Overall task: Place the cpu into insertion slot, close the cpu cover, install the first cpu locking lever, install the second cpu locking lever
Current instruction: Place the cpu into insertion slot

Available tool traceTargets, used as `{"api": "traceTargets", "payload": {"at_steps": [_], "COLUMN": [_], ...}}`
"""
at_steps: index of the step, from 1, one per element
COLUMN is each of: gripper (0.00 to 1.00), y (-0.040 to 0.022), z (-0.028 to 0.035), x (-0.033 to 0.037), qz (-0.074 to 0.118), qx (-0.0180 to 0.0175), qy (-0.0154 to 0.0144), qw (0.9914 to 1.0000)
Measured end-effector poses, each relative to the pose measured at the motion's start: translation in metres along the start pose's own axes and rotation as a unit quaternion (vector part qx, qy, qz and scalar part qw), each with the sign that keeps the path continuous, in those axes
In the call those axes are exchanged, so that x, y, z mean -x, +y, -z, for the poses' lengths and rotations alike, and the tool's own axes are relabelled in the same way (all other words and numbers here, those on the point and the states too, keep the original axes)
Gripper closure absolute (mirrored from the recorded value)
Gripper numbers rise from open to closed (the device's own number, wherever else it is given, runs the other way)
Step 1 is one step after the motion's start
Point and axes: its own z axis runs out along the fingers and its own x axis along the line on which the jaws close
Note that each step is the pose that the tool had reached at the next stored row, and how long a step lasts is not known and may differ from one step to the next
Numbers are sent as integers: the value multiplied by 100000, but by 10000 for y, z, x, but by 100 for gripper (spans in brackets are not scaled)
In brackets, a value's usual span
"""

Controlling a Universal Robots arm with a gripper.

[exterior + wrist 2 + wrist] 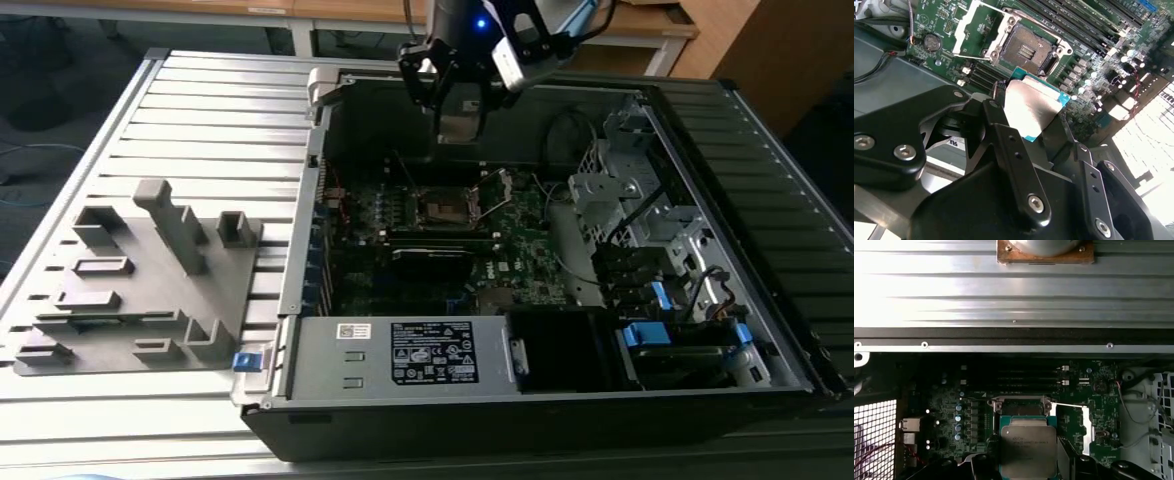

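On the exterior view's left, a grey moulded fixture of blocks and upright posts sits on the ribbed metal table. Next to it lies the open black computer case, with its labelled power supply along the near wall. The green motherboard covers the case floor. Near its middle is the insertion slot, a square socket with a dark centre and a shiny rim, and nothing is seated in it. Towards the exterior view's right, metal drive bays with blue tabs crowd the case.

The claw hangs over the slot, above the case's open top. In the second wrist view a round coin battery lies on the board beside the cpu cover. The cover is a thin silver frame, flipped open and hinged off one edge of the socket. Long dark memory slots run along the socket's other side. The claw's black jointed fingers are clenched on opposite edges of the cpu, a flat square chip with a dull silver top and a green border. The chip is held above the socket, apart from it.
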Motion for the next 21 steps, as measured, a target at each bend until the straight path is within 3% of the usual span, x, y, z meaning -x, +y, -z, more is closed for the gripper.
{"api": "traceTargets", "payload": {"at_steps": [5,21], "gripper": [46,46], "y": [-2,-45], "z": [-24,-252], "x": [-1,-17], "qz": [5,30], "qx": [11,-5], "qy": [-30,-280], "qw": [100000,100000]}}
